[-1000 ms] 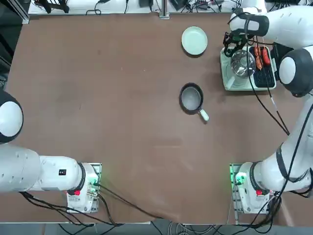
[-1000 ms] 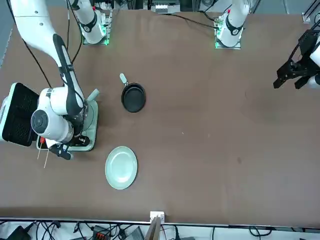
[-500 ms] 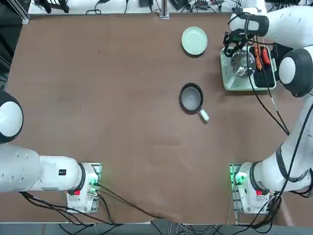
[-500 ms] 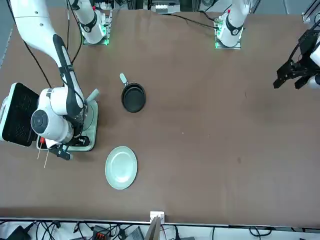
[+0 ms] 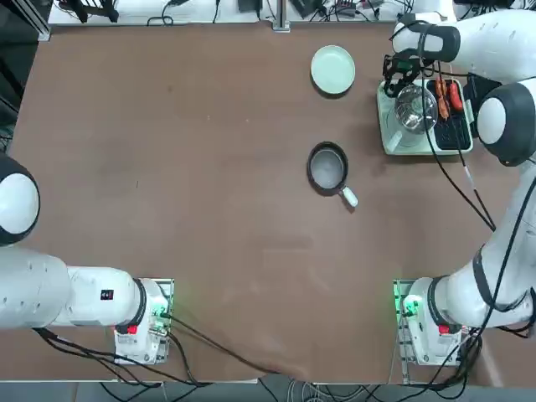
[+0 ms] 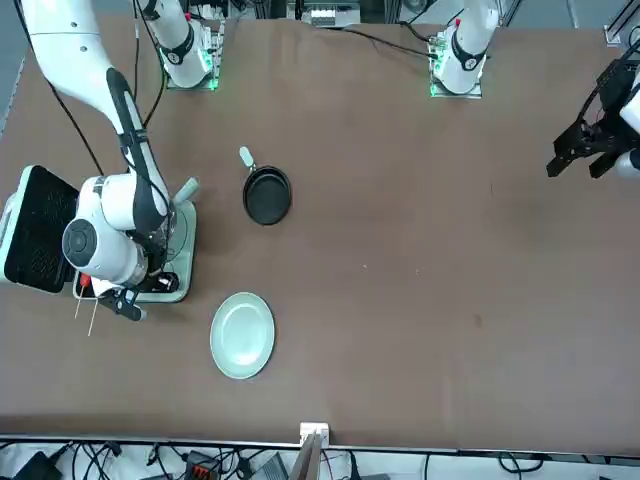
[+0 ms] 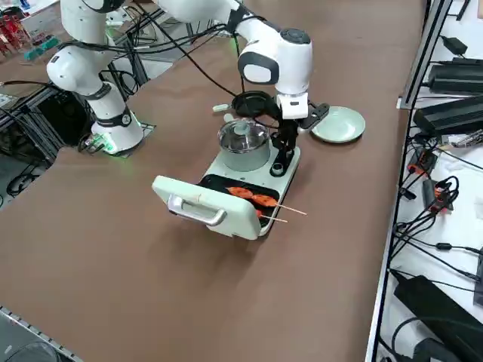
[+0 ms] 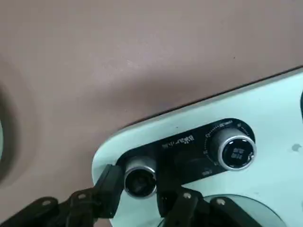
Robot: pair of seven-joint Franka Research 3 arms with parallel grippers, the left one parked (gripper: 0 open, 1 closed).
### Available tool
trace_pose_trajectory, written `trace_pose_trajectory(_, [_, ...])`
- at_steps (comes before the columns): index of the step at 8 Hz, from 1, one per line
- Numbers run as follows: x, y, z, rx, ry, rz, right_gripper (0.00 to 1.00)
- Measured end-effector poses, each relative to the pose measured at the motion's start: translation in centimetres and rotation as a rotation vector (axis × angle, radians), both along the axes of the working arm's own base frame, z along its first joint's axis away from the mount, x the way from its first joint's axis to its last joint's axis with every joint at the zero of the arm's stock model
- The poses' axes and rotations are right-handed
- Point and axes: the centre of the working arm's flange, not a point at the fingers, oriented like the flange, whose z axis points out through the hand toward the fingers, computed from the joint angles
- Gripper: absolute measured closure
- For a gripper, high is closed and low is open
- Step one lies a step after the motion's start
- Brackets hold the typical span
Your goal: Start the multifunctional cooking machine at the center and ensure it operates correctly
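At the lower left of my wrist view, my right gripper (image 8: 137, 201) pinches the cooking machine's (image 8: 265, 104) left knob (image 8: 139, 176), its axis pointing straight toward me.

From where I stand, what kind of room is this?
Probably a robotics lab: white robot arms bolted to a brown table, cables trailing beside it, and the right tool pinching a silver knob on a pale green cooking machine.

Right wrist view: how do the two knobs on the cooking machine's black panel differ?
The end knob is clamped in the end effector; the second knob stands free. The second knob has a printed scale around it and a marked face; the end knob's face looks dark and plain. Both are round, silver and set in the same black panel.
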Motion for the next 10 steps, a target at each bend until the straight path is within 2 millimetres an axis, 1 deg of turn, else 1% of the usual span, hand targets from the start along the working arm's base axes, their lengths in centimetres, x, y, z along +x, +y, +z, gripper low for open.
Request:
trace_pose_trajectory(2, [-0.01, 0.12, 0.01, -0.002, 0.000, 0.060, 0.58])
trace_pose_trajectory(5, [-0.01, 0.18, 0.01, 0.005, 0.002, 0.299, 0.58])
trace_pose_trajectory(10, [0.00, 0.20, 0.07, 0.020, 0.014, 0.621, 0.58])
